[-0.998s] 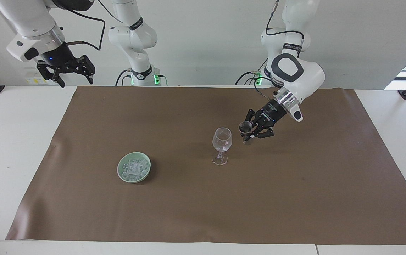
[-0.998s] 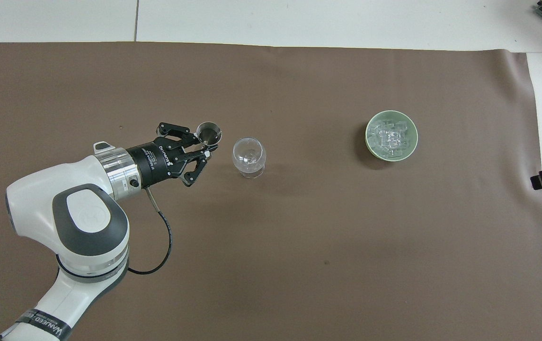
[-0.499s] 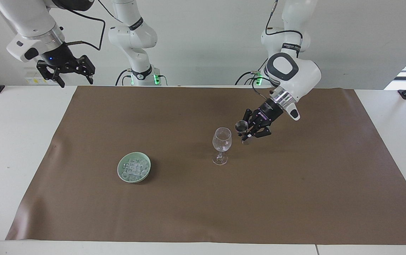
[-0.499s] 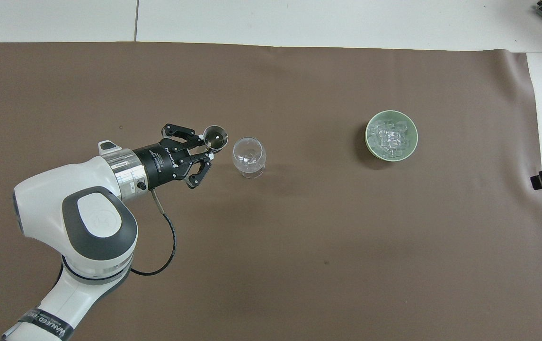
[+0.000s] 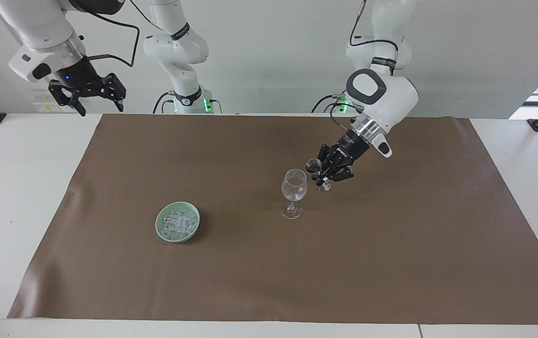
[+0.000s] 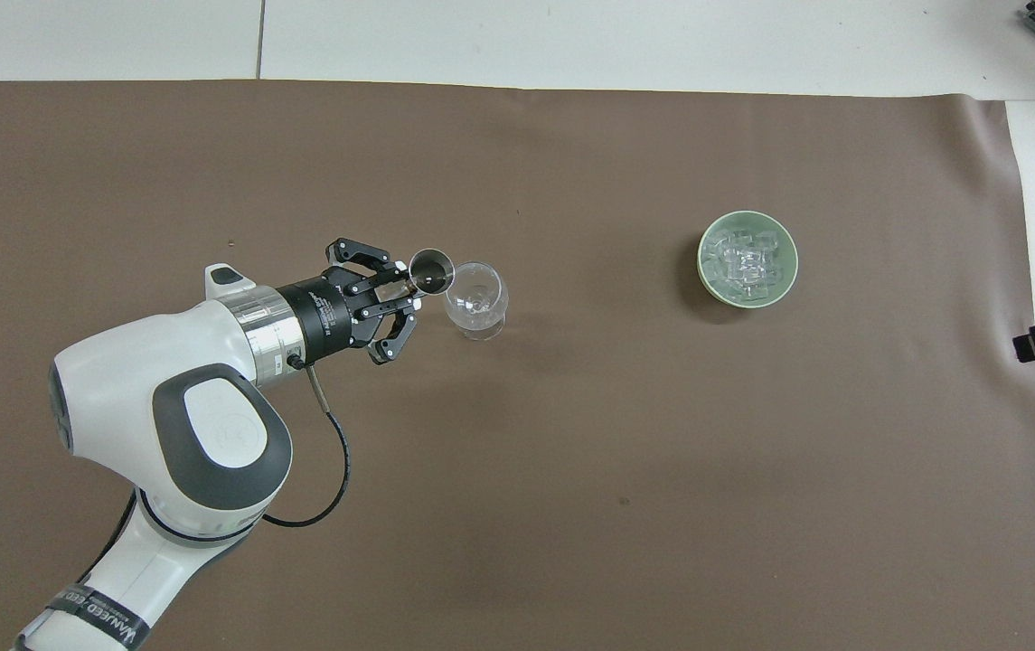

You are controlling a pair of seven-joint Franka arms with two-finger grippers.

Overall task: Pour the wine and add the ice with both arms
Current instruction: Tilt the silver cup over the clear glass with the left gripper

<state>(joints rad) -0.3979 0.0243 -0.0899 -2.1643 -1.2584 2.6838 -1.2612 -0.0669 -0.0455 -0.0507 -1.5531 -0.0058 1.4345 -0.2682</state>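
Wine sits in the small metal jigger (image 5: 313,165) my left gripper (image 5: 323,180) clamps beside the stemmed glass (image 5: 293,185). I tip slowly, lip over the rim. My right gripper (image 5: 91,96) waits, spread wide and empty.

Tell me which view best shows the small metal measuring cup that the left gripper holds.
The overhead view: it looks straight into the metal measuring cup, clamped by the left gripper, its rim meeting the rim of the wine glass. The facing view shows the cup small, from the side, partly covered by the gripper.
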